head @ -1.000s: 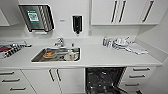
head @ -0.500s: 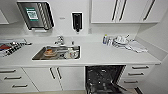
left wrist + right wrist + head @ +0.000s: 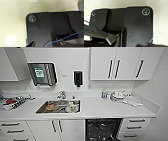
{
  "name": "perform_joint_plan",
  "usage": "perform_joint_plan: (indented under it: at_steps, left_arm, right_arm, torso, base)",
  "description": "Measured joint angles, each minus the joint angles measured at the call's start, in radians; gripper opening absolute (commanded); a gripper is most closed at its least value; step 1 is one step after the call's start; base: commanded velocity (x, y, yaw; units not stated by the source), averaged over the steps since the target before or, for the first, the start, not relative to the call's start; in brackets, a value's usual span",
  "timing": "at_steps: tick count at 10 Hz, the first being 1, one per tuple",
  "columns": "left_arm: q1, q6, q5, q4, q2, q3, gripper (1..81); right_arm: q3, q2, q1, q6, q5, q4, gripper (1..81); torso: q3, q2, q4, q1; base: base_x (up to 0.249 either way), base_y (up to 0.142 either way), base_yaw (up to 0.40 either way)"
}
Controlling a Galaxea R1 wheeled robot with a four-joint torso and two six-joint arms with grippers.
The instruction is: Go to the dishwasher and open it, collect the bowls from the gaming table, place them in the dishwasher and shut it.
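The dishwasher (image 3: pixel 103 129) is built in under the white counter (image 3: pixel 100 108), right of the sink. Its front is down and out of frame, and the dark interior with racks shows in the opening. The bowls and the gaming table are out of view. In the left wrist view the robot's dark plate hangs over a pale speckled floor (image 3: pixel 12 18). The right wrist view has the same dark plate over pale floor (image 3: pixel 161 25).
A steel sink (image 3: pixel 41 110) holds dishes and an orange-brown round item (image 3: pixel 51 106). Behind it are a faucet (image 3: pixel 61 95), a towel dispenser (image 3: pixel 42 74) and a black soap dispenser (image 3: pixel 78 78). White dishes (image 3: pixel 117 95) sit at the back right, clutter (image 3: pixel 15 102) at the left. Drawers (image 3: pixel 135 124) are right of the dishwasher.
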Motion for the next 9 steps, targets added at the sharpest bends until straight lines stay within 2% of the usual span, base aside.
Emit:
perform_joint_plan:
  at_steps: [3,9]
  left_arm:
    - [0.010,0.000,0.001,0.000,0.009,0.002,81.1]
    - [0.007,0.000,0.000,0.000,0.009,0.000,81.1]
  right_arm:
    - [0.000,-0.001,-0.006,0.000,-0.001,0.000,81.1]
    - [0.001,0.001,-0.005,0.000,0.000,0.000,81.1]
  torso:
    - [0.034,0.087,0.000,-0.057]
    - [0.045,0.294,0.000,-0.191]
  base:
    - [0.000,0.000,0.000]
    - [0.000,0.000,0.000]
